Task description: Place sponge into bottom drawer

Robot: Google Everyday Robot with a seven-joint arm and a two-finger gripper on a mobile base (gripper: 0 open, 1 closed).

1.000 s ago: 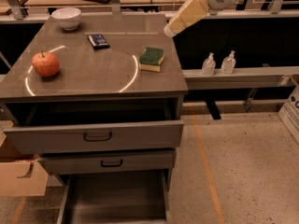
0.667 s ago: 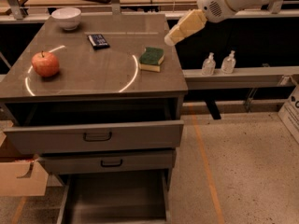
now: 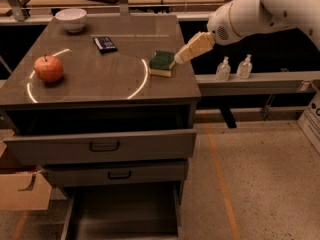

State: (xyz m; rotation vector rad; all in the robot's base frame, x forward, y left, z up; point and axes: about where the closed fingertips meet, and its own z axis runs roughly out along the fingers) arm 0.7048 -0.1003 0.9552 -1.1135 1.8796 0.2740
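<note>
The sponge (image 3: pixel 162 63), dark green on top over pale yellow foam, lies on the grey cabinet top (image 3: pixel 110 79) near its right edge. My gripper (image 3: pixel 181 57) comes in from the upper right on a white arm; its tan tip is just right of the sponge, well above the cabinet top and not touching it. The bottom drawer (image 3: pixel 122 214) is pulled out at the foot of the cabinet, its flat grey floor showing.
A red apple (image 3: pixel 48 68) sits at the left of the top, a white bowl (image 3: pixel 71 19) at the back left, a flat black device (image 3: pixel 105 44) behind the middle. The top drawer (image 3: pixel 102 145) juts out. Two small bottles (image 3: pixel 233 67) stand on a shelf at the right. A cardboard box (image 3: pixel 17 189) sits lower left.
My arm has swung down and left, bringing the gripper tip from above and right of the cabinet to a point still well above the sponge's height. The sponge has not moved.
</note>
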